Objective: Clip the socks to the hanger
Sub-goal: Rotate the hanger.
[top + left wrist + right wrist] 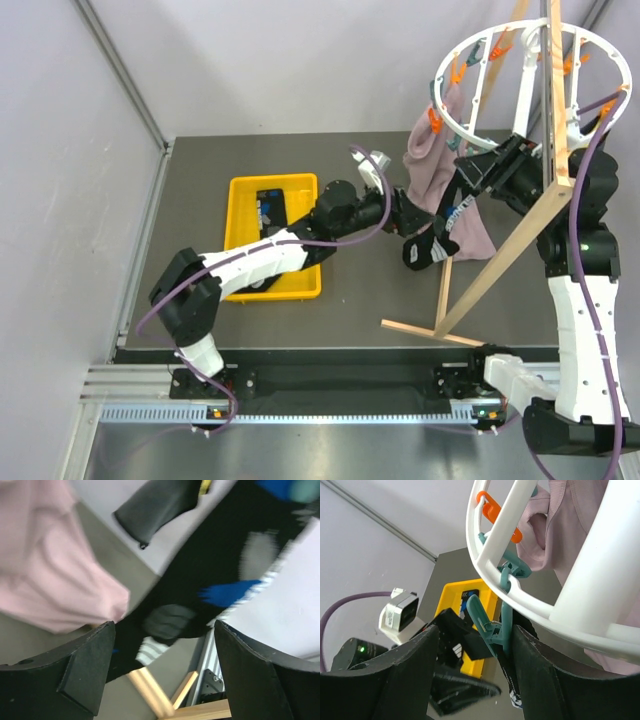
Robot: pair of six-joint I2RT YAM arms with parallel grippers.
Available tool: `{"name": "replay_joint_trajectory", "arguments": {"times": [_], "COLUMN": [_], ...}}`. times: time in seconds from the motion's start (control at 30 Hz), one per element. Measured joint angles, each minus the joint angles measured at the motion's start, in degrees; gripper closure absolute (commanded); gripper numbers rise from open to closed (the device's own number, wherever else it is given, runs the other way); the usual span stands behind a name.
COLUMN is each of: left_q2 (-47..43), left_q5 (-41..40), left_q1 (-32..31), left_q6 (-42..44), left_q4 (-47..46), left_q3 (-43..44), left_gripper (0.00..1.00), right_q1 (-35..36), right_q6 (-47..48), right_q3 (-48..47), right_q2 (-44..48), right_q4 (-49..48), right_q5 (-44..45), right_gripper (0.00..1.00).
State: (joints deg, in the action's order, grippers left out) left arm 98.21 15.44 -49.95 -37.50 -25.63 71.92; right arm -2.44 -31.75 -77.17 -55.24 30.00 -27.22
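Note:
The white ring hanger (pixel 480 135) hangs on its wooden frame at the back right. One black sock (pixel 434 243) hangs below the ring's near-left rim from a teal clip (pixel 495 625). It fills the left wrist view (pixel 220 565), blurred. The second sock (pixel 270 206) lies in the yellow tray. My right gripper (pixel 478 172) is part shut, with its fingers either side of the teal clip in the right wrist view (pixel 477 650). My left gripper (pixel 410 222) is open and empty just left of the hanging sock; in its own view (pixel 165 650) the sock lies beyond the fingertips.
A pink-mauve garment (pixel 440 165) hangs from an orange clip (pixel 436 120) beside the sock. The yellow tray (pixel 240 235) sits at centre left under the left arm. The wooden frame's foot bars (pixel 430 333) lie on the table by the right arm.

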Motion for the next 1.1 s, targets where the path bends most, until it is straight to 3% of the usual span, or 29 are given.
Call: {"name": "replay_joint_trajectory", "arguments": {"times": [0.2, 0.3, 0.43, 0.47, 0.57, 0.7, 0.87, 1.1], "left_q2": [1.4, 4.7, 10.2, 11.6, 14.9, 15.6, 15.3, 12.5], "left_q5": [-4.0, -6.8, -11.2, -12.6, -16.3, -19.6, -21.6, -21.6], "left_q1": [-6.6, -9.2, -10.0, -9.9, -9.7, -9.5, -9.1, -6.9], "left_q6": [3.0, 4.6, 6.3, 6.5, 7.6, 9.3, 11.2, 12.2], "left_q4": [-0.8, 0.5, 5.9, 7.5, 12.0, 16.3, 19.4, 24.0], "left_q3": [5.3, 11.1, 18.9, 20.8, 24.9, 25.6, 25.9, 25.9], "left_gripper": [0.13, 0.23, 0.5, 0.61, 0.82, 0.94, 0.97, 0.99], "right_q1": [0.0, 0.0, 0.0, 0.0, 0.0, 0.0, 0.0, -0.3], "right_q6": [-1.1, -1.8, -3.0, -3.1, -3.5, -2.8, 1.4, 5.2], "right_q3": [1.1, 1.9, 3.0, 3.1, 3.3, 3.1, 0.9, -0.5], "right_q2": [0.2, 0.4, 1.4, 1.6, 1.9, 2.0, 1.9, 1.8], "right_q4": [-1.8, -2.9, -4.0, -4.1, -4.1, -2.3, 4.3, 8.3], "right_q5": [-0.4, -0.6, -0.9, -0.9, -0.9, -0.5, 4.6, 9.6], "right_gripper": [0.4, 0.41, 0.41, 0.39, 0.33, 0.24, 0.09, 0.04]}}
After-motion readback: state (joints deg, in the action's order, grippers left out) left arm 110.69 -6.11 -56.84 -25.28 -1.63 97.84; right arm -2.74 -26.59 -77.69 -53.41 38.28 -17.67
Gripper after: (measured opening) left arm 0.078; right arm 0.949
